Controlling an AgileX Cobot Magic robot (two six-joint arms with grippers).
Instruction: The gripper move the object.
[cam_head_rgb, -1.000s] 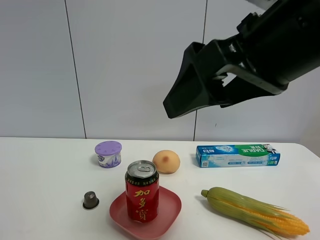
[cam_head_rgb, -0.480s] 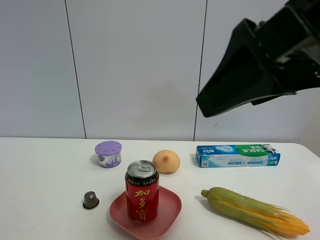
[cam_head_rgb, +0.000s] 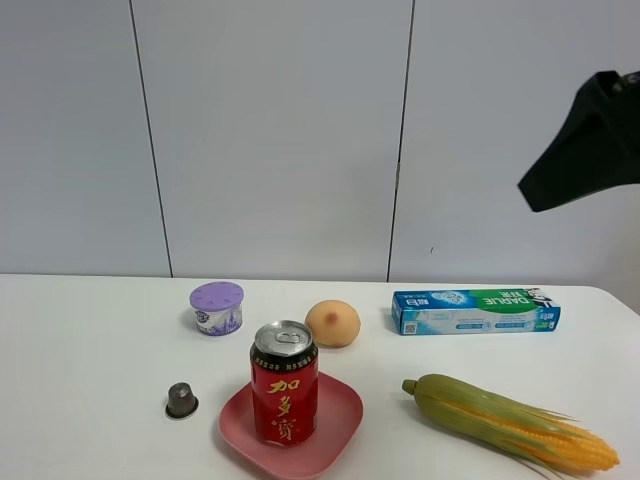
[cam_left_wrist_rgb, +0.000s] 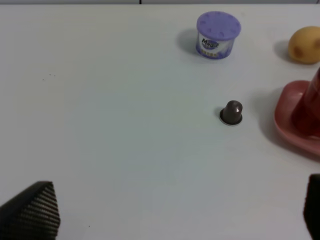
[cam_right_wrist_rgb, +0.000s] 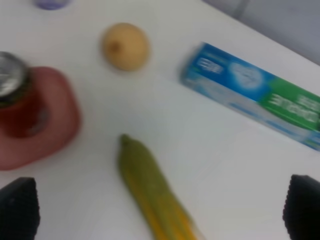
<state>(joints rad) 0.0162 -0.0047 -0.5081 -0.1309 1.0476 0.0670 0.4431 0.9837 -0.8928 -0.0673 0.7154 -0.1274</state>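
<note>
Withdrawn since the earlier frames: right gripper (cam_head_rgb: 590, 145), formerly high above the middle of the table (cam_head_rgb: 90, 340), now reduced to a dark wedge at the right margin of the exterior view, well above the right edge of the tabletop. Fingers spread wide in the right wrist view, one tip (cam_right_wrist_rgb: 19, 207) and the other (cam_right_wrist_rgb: 302, 207) at opposite sides with nothing between them; released, holding nothing.

Red can (cam_head_rgb: 284, 383), upright, silver top and yellow characters facing the camera, standing on the pink plate (cam_head_rgb: 340, 420) near the front edge of the tabletop, slightly left of centre. Untouched by either gripper.

Left gripper (cam_left_wrist_rgb: 170, 215) seen only in its own wrist view: two black fingertips, one textured (cam_left_wrist_rgb: 35, 210), set far apart over bare table; open and empty.

Other items:
- Small dark capsule (cam_head_rgb: 181, 400), just left of the plate, apart from it.
- Lavender-lidded tub (cam_head_rgb: 217, 307), behind the capsule, toward the back edge.
- Peach-coloured round fruit (cam_head_rgb: 332, 323), behind the can, near the middle of the table.
- Blue and green toothpaste box (cam_head_rgb: 475, 310), lying flat toward the back right.
- Corn cob in green husk (cam_head_rgb: 505, 420), lying near the front right corner, stem end pointing toward the plate.

Right wrist view blurred; label details unreadable there.
</note>
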